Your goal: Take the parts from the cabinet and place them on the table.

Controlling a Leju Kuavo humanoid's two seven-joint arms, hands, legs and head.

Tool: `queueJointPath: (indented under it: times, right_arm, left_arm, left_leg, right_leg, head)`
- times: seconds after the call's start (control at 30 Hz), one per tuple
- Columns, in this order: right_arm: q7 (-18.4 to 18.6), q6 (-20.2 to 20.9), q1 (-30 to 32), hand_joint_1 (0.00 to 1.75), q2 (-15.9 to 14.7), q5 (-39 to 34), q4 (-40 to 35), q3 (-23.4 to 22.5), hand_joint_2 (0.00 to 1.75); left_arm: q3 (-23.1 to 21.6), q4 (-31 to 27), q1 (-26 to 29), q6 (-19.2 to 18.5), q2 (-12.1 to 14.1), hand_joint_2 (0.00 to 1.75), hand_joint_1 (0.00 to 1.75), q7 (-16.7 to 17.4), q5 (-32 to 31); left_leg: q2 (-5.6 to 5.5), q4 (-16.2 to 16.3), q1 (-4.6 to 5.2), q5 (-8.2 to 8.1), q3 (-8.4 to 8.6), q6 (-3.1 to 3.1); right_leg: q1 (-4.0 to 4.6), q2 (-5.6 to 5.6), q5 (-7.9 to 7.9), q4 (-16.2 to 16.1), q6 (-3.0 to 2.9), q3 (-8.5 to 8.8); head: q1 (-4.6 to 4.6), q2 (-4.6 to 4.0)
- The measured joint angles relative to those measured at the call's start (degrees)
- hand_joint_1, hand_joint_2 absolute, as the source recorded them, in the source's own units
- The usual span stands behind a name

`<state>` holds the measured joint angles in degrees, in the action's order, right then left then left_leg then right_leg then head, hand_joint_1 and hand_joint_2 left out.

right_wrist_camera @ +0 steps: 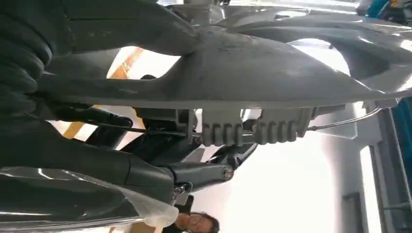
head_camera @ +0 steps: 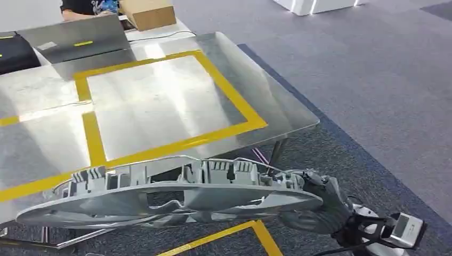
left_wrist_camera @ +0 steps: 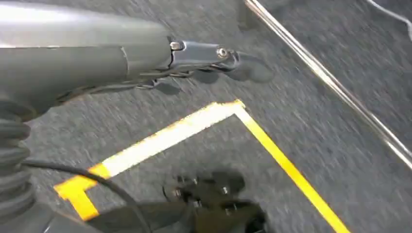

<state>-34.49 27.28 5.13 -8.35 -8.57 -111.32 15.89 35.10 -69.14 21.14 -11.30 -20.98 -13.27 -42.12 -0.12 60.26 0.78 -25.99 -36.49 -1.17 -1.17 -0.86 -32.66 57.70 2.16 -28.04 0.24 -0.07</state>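
Observation:
A long grey plastic part (head_camera: 160, 197) with ribbed clips along its upper edge hangs level in front of the near edge of the metal table (head_camera: 277, 106). My right hand (head_camera: 314, 205) grips the part's right end. The right wrist view shows the part (right_wrist_camera: 272, 77) close up, with the dark fingers (right_wrist_camera: 204, 172) wrapped under it. My left hand (left_wrist_camera: 145, 58) hangs over the grey carpet, its fingers stretched out and holding nothing. On the table, yellow tape (head_camera: 234, 101) outlines a large bare rectangle.
A cardboard box (head_camera: 148, 13), a grey metal sheet (head_camera: 74, 38) and a black object (head_camera: 16, 53) sit at the table's far end, where a person (head_camera: 85, 6) stands. Yellow tape (head_camera: 240, 234) marks the carpet below me. Table legs (head_camera: 274, 152) stand under the near corner.

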Motion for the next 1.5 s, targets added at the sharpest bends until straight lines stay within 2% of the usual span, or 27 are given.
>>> queueJointPath:
  times: [0.1,0.13,0.2,0.23,0.27,0.3,0.37,0.4,0.43,0.53,0.57,0.6,0.63,0.7,0.73,0.77,0.8,0.83,0.87,0.9,0.93,1.0,1.03,1.07,1.33,1.4,1.5]
  right_arm:
    - [-0.1,-0.4,-0.1,1.75,0.0,0.7,-0.2,0.0,1.75]
    - [-0.1,-0.4,-0.4,1.75,0.0,0.8,-0.2,0.0,1.75]
    - [-0.3,-0.4,-0.3,1.75,0.0,1.0,-0.2,0.1,1.75]
    - [-0.3,-0.5,-0.4,1.75,0.0,1.1,-0.2,0.2,1.75]
    - [-0.3,-0.7,-0.5,1.75,0.0,1.4,-0.2,0.2,1.75]
    - [-0.2,-0.8,-0.9,1.75,0.0,1.9,-0.2,0.3,1.75]
    - [0.9,-1.1,-3.4,1.75,0.0,2.3,-0.1,0.7,1.75]
    - [1.5,-1.2,-4.7,1.75,0.0,2.3,0.0,0.9,1.75]
    - [1.9,-1.4,-5.6,1.75,0.0,2.3,0.2,1.0,1.75]
    - [2.6,-1.8,-7.9,1.75,0.0,2.3,0.4,1.4,1.75]
    - [2.8,-1.9,-8.7,1.75,0.0,2.3,0.5,1.7,1.75]
    - [3.0,-1.9,-9.4,1.75,0.0,2.4,0.6,1.8,1.75]
    - [3.1,-2.1,-9.8,1.75,0.0,2.4,0.7,1.9,1.75]
    - [3.5,-2.4,-10.4,1.75,0.0,2.5,1.0,2.3,1.75]
    - [3.9,-2.6,-10.8,1.75,0.0,2.6,1.2,2.5,1.75]
    - [4.2,-2.9,-11.2,1.75,0.0,2.7,1.4,2.7,1.75]
    - [4.6,-3.3,-11.7,1.75,0.0,2.7,1.7,2.7,1.75]
    - [5.1,-3.7,-12.1,1.75,0.0,2.7,1.9,2.8,1.75]
    - [5.8,-4.4,-12.7,1.75,0.0,2.6,2.1,2.9,1.75]
    - [6.1,-4.8,-13.1,1.75,0.0,2.6,2.2,3.0,1.75]
    - [6.4,-5.3,-13.5,1.75,0.0,2.5,2.4,3.0,1.75]
    - [6.5,-5.6,-13.9,1.75,0.0,2.4,2.7,3.0,1.75]
    - [6.6,-5.6,-13.9,1.75,0.0,2.4,2.8,3.1,1.75]
    - [6.7,-5.6,-14.0,1.75,0.0,2.4,2.9,3.1,1.75]
    - [7.3,-5.9,-14.7,1.75,0.0,1.8,3.5,3.7,1.75]
    - [8.2,-7.0,-15.0,1.75,0.1,1.7,3.7,3.7,1.75]
    - [9.7,-11.2,-16.0,1.75,0.3,4.4,4.0,3.7,1.75]
  left_arm:
    - [0.0,0.0,0.1,0.4,0.1,1.75,0.00,0.0,-0.2]
    - [0.0,0.0,0.0,0.5,0.0,1.75,0.00,0.0,-0.4]
    - [0.0,0.0,0.0,0.5,-0.1,1.75,0.00,0.0,-0.5]
    - [0.0,0.0,-0.1,0.5,-0.1,1.75,0.00,0.0,-0.5]
    - [0.0,0.0,-0.1,0.5,-0.1,1.75,0.00,0.0,-0.6]
    - [0.0,0.0,-0.1,0.5,-0.1,1.75,0.00,0.0,-1.0]
    - [0.0,0.2,-0.5,0.2,-0.1,1.75,0.00,-0.2,-2.1]
    - [0.0,0.2,-0.7,0.0,-0.1,1.75,0.00,-0.4,-2.6]
    - [0.1,0.3,-1.2,-0.1,-0.1,1.75,0.00,-0.4,-3.1]
    - [0.3,0.4,-1.4,-0.5,0.0,1.75,0.00,-0.6,-3.9]
    - [0.5,0.5,-1.4,-0.6,0.0,1.75,0.00,-0.6,-4.1]
    - [0.7,0.5,-1.4,-0.8,0.0,1.75,0.00,-0.7,-4.3]
    - [0.8,0.5,-1.7,-1.1,0.0,1.75,0.00,-0.9,-4.7]
    - [1.3,0.7,-2.3,-1.4,0.1,1.75,0.00,-1.1,-5.2]
    - [1.4,0.8,-2.4,-1.6,0.1,1.75,0.00,-1.3,-5.5]
    - [1.5,1.0,-2.4,-1.7,0.1,1.75,0.00,-1.3,-5.7]
    - [1.5,1.1,-2.4,-1.7,0.1,1.75,0.00,-1.4,-5.9]
    - [1.6,1.1,-2.4,-1.7,0.1,1.75,0.00,-1.4,-5.9]
    - [1.6,1.2,-2.4,-1.7,0.2,1.75,0.00,-1.4,-5.9]
    - [1.7,1.2,-2.4,-1.6,0.2,1.75,0.00,-1.5,-5.9]
    - [1.7,1.3,-2.5,-1.6,0.2,1.75,0.00,-1.5,-6.0]
    - [1.7,1.4,-2.5,-1.5,0.2,1.75,0.00,-1.5,-6.0]
    - [1.7,1.4,-2.4,-1.5,0.1,1.75,0.00,-1.5,-6.0]
    - [1.8,1.5,-2.4,-1.5,0.2,1.75,0.00,-1.5,-6.0]
    - [1.9,1.9,-2.8,-1.5,0.2,1.75,0.00,-1.5,-6.0]
    - [1.9,2.0,-2.8,-1.4,0.2,1.75,0.00,-1.5,-6.0]
    - [2.0,2.1,-2.8,-1.4,0.2,1.75,0.00,-1.5,-6.0]
  left_leg:
    - [-0.94,-1.5,-0.74,0.11,1.37,-0.82]
    - [-1.18,-1.5,-0.78,-0.03,1.44,-1.15]
    - [-1.92,-1.5,-0.70,-0.33,1.50,-1.59]
    - [-2.38,-1.5,-0.68,-0.47,1.57,-1.64]
    - [-2.97,-1.5,-0.68,-0.62,1.78,-1.59]
    - [-3.63,-1.5,-0.68,-0.83,2.09,-1.50]
    - [-4.87,-1.4,-0.69,-1.33,2.96,-1.13]
    - [-5.28,-1.3,-0.81,-1.52,2.98,-0.88]
    - [-6.02,-0.8,-0.48,-1.73,2.58,-0.53]
    - [-7.63,-1.3,-1.15,-1.19,2.14,0.46]
    - [-8.33,-1.2,-1.07,-1.35,2.10,0.78]
    - [-5.62,-0.3,-0.76,-1.98,1.92,1.13]
    - [-2.94,2.5,-0.71,-3.61,0.63,1.48]
    - [-0.90,11.0,-1.06,-7.31,-3.64,1.97]
    - [-0.60,14.6,-1.18,-8.33,-5.61,2.12]
    - [-0.53,15.7,-1.27,-7.96,-6.34,2.17]
    - [-0.49,14.2,-1.34,-6.40,-5.70,2.17]
    - [-0.40,11.3,-1.35,-4.34,-4.30,2.11]
    - [-0.25,5.2,-1.33,-1.10,-1.34,1.84]
    - [0.13,0.8,-1.27,0.73,0.80,1.48]
    - [0.58,-0.3,-1.00,-0.68,1.63,1.25]
    - [0.56,-1.4,-0.79,-0.33,1.66,1.08]
    - [0.54,-1.6,-0.95,-0.16,1.69,1.34]
    - [0.52,-1.6,-0.88,-0.19,1.67,1.28]
    - [0.53,-1.6,-0.73,-0.52,1.72,0.57]
    - [0.53,-1.6,-0.67,-0.50,1.72,0.53]
    - [0.54,-1.6,-0.65,-0.46,1.73,0.43]
  right_leg:
    - [0.03,0.02,-1.38,0.7,0.83,-0.07]
    - [0.08,0.30,-2.96,4.0,0.85,-1.86]
    - [0.05,0.64,-6.35,13.9,1.05,-7.97]
    - [0.06,0.66,-6.65,17.0,1.12,-10.34]
    - [0.05,0.66,-5.37,17.4,1.15,-11.47]
    - [0.04,0.74,-2.89,15.4,1.09,-11.23]
    - [-0.12,2.00,3.91,5.6,0.92,-7.72]
    - [-0.37,4.70,4.56,2.6,0.79,-6.48]
    - [-0.57,5.50,3.85,1.1,0.69,-5.31]
    - [0.01,4.06,3.60,1.1,-0.12,-5.06]
    - [-0.61,3.21,3.84,0.5,-0.56,-4.69]
    - [-0.50,2.50,3.84,0.3,-0.72,-4.33]
    - [-0.48,1.68,3.64,0.2,-1.15,-4.01]
    - [-0.26,-0.03,3.28,0.2,-1.51,-3.65]
    - [-0.23,-0.90,3.10,0.2,-1.55,-3.52]
    - [-0.22,-1.53,2.91,0.2,-1.52,-3.32]
    - [-0.22,-1.75,2.74,0.2,-1.39,-3.11]
    - [-0.22,-2.13,2.61,0.2,-1.31,-2.92]
    - [-0.22,-2.49,2.41,0.2,-1.15,-2.55]
    - [-0.22,-2.64,2.24,0.2,-0.96,-2.35]
    - [-0.11,-2.88,2.23,0.0,-0.71,-2.36]
    - [0.13,-2.86,2.24,0.0,-0.03,-2.51]
    - [0.31,-2.68,2.09,0.2,-0.62,-2.51]
    - [0.19,-2.76,2.14,0.0,-0.69,-2.47]
    - [0.10,-2.72,2.61,-1.2,0.11,-1.88]
    - [0.03,-2.72,2.64,-1.3,0.59,-1.87]
    - [0.02,-2.71,2.66,-1.3,0.62,-1.88]
  head:
    - [0.22,-0.02]
    - [0.31,0.00]
    - [0.44,0.00]
    - [0.42,0.00]
    - [0.46,0.00]
    - [0.44,0.00]
    - [0.46,0.00]
    - [0.42,0.00]
    - [0.39,0.00]
    - [0.39,0.00]
    - [0.33,0.00]
    - [0.31,0.00]
    - [-0.42,0.00]
    - [-0.39,0.00]
    - [-0.39,0.00]
    - [-0.39,0.00]
    - [-0.37,0.00]
    - [-0.35,0.00]
    - [-0.39,0.00]
    - [-0.37,0.00]
    - [-0.35,0.00]
    - [-0.22,0.00]
    - [-0.33,0.00]
    - [-0.22,0.00]
    - [-0.24,0.00]
    - [-0.26,0.00]
    - [-0.28,0.00]
